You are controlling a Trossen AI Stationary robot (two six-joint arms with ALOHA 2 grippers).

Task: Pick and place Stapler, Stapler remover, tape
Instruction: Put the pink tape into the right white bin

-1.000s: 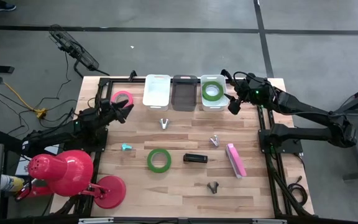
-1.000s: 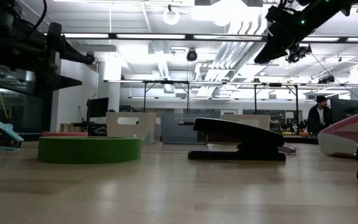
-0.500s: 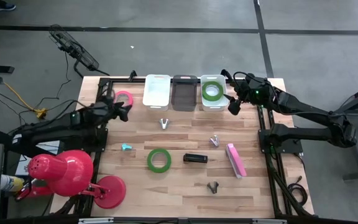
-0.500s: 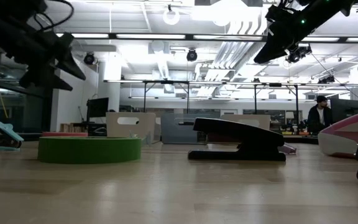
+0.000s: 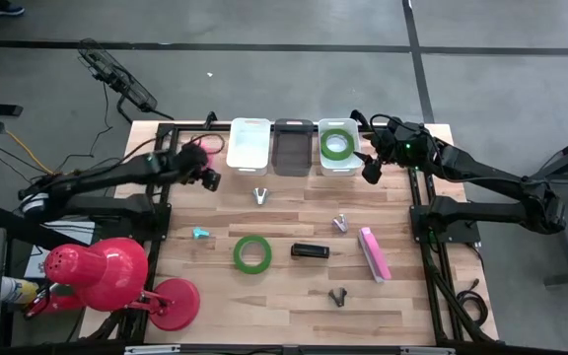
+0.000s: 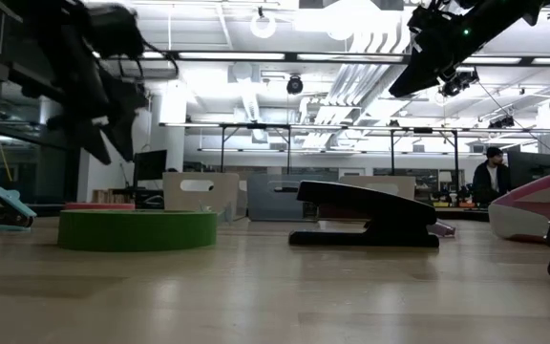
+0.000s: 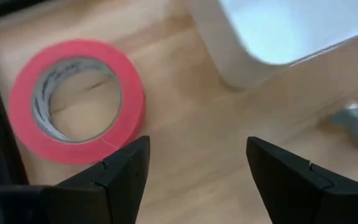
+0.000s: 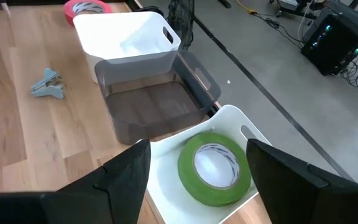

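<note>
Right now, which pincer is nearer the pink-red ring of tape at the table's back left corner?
Left. The left pincer hangs right beside the pink-red ring of tape, fingers apart. The right pincer sits across the table by the white bin holding green tape.

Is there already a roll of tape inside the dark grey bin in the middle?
No. The dark grey bin is empty in the right wrist view; a green tape roll lies in the white bin beside it.

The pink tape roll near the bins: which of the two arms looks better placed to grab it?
Probably the left. Its gripper hangs open right beside the pink tape roll, while the right gripper waits across the table by the bin holding a green roll.
</note>
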